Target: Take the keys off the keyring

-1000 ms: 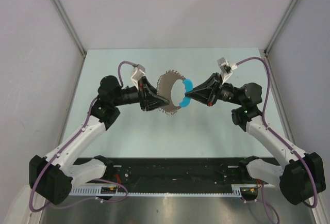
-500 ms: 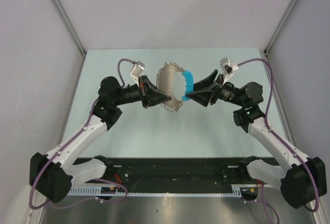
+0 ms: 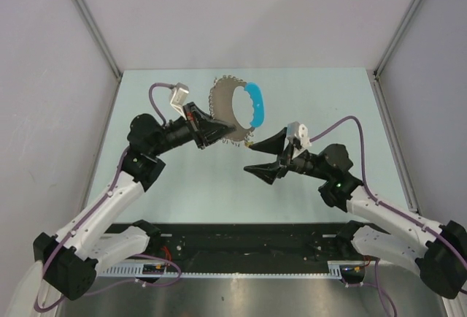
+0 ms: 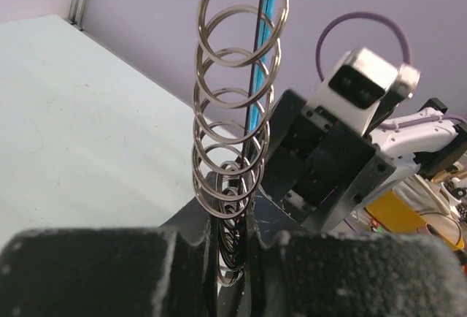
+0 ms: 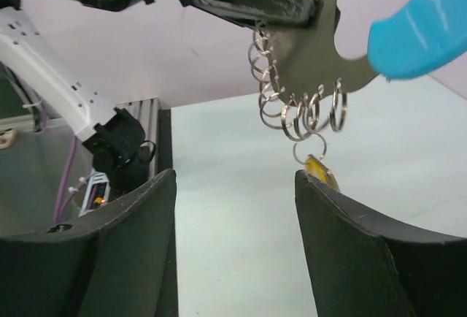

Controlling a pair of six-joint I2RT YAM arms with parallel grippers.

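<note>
The keyring (image 3: 217, 104) is a wide flat silvery loop held in the air above the far middle of the table. A bright blue piece (image 3: 255, 105) runs along its right side. The small silvery rings round its edge are the turns of a wire coil, and a little yellow piece (image 5: 321, 171) dangles from one of them. My left gripper (image 3: 230, 130) is shut on the loop's lower left rim, which is pinched between its pads (image 4: 232, 258). My right gripper (image 3: 252, 157) stands open below and to the right of the loop. Nothing is between its fingers (image 5: 139, 237).
The pale green table (image 3: 182, 178) lies under both arms, with grey walls on three sides. A black rail with wiring (image 3: 248, 240) runs along the near edge. Purple cables loop off both wrists.
My right gripper has let go of the blue side, opened, and dropped down towards the near edge. My left gripper has carried the keyring up and to the left.
</note>
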